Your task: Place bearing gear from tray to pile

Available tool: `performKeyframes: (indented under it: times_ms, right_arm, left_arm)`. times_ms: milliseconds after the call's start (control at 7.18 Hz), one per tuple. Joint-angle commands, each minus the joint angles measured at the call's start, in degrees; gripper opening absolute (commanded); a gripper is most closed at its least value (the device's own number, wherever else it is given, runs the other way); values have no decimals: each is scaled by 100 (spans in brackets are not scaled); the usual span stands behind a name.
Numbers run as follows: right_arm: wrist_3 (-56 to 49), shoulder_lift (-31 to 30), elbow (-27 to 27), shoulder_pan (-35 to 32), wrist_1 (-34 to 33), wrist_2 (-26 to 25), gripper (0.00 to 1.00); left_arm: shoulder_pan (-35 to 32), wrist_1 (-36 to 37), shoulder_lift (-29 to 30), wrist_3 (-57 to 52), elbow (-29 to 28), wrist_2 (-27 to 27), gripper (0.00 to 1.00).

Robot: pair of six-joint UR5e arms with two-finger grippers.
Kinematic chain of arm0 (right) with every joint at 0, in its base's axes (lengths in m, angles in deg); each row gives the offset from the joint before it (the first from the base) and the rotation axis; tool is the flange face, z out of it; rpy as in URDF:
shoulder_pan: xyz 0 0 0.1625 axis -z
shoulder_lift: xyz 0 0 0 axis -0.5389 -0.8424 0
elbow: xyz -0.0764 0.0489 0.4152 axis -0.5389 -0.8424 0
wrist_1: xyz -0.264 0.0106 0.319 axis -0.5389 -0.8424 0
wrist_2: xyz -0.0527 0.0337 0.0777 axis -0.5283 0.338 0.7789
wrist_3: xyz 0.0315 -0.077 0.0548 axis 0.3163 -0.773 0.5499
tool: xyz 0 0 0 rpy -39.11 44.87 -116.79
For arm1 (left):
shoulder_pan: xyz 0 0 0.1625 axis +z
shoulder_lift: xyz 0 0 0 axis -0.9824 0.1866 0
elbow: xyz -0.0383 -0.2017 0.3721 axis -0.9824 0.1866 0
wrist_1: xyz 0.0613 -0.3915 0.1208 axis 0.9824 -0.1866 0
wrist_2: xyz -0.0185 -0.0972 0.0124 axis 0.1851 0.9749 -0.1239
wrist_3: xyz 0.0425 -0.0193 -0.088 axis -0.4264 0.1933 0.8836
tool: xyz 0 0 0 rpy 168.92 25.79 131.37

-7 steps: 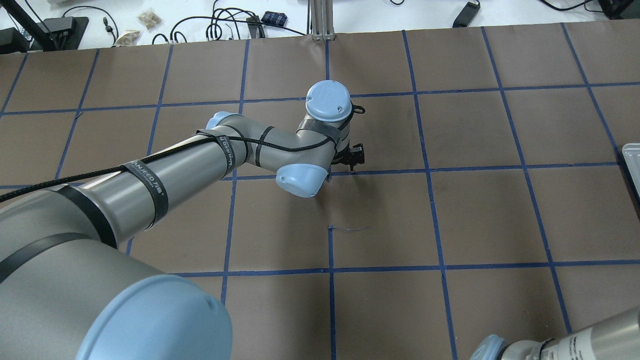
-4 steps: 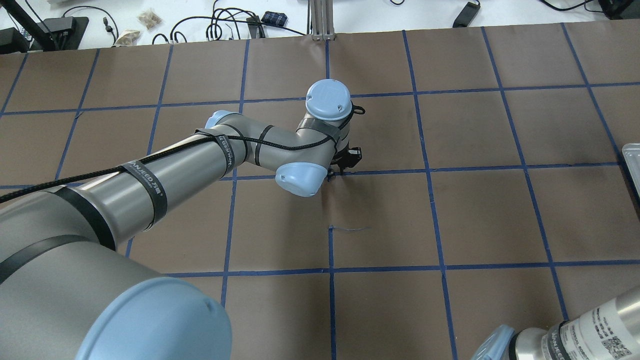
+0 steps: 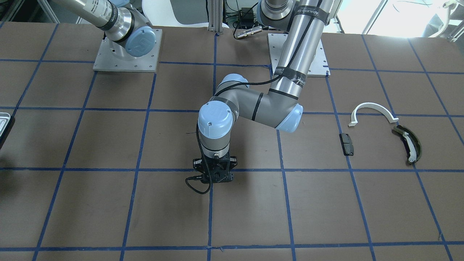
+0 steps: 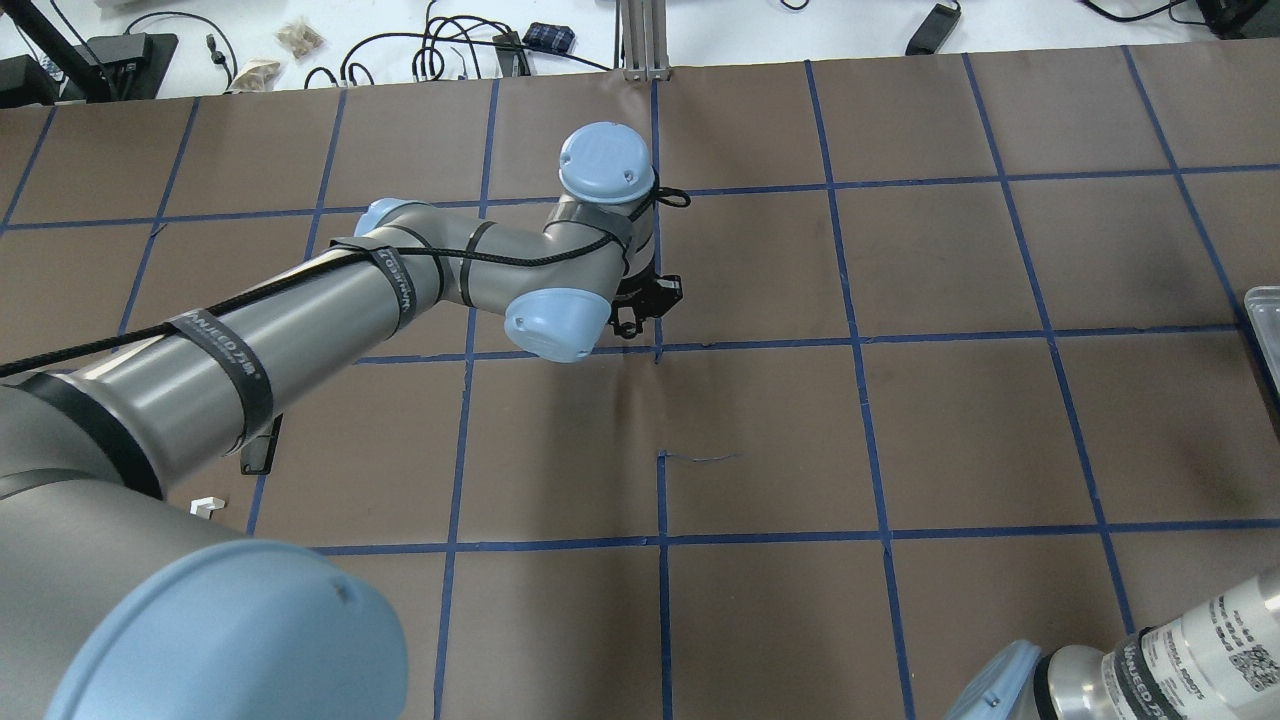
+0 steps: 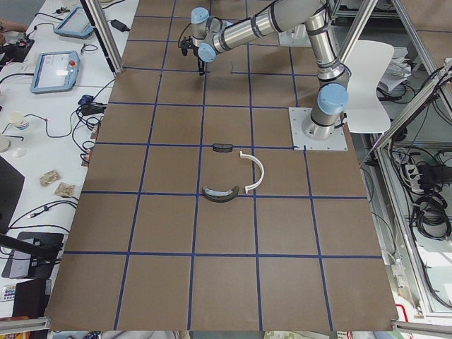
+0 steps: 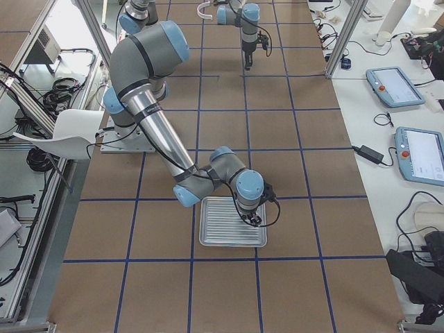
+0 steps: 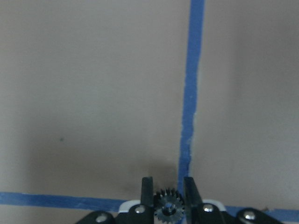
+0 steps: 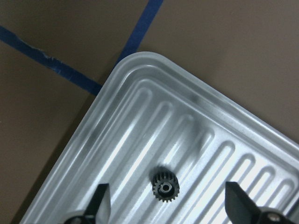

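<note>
My left gripper (image 7: 167,184) is shut on a small dark toothed bearing gear (image 7: 167,206) and hangs just above the brown mat at a blue tape crossing; it also shows in the front view (image 3: 214,177) and overhead (image 4: 645,308). The pile lies apart on my left: a white half-ring (image 3: 371,110), an olive curved piece (image 3: 407,143) and a black block (image 3: 346,144). My right gripper (image 8: 168,205) is open above the ridged silver tray (image 8: 140,93), straddling a second gear (image 8: 165,188) that lies on the tray.
The tray (image 6: 232,225) sits at the table's end on my right, with only its corner overhead (image 4: 1262,315). Blue tape lines grid the brown mat. Cables and tablets lie beyond the far table edge (image 4: 470,50).
My left arm has swung towards my left, moving the gripper left and slightly farther away overhead. The right forearm shifted a little at the lower right.
</note>
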Motion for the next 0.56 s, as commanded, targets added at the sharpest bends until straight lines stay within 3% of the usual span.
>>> performKeyframes:
  times_ms: [0, 278, 418]
  right_arm:
    - [-22, 107, 65, 5, -290, 46, 80]
    - [13, 125, 66, 5, -302, 2, 69]
    - [39, 125, 66, 14, -293, -7, 56]
  left_arm:
    - [1062, -914, -654, -1323, 92, -426, 0]
    - [2502, -894, -1157, -3143, 756, -685, 0]
    - [3109, -483, -1237, -3742, 1109, -685, 0]
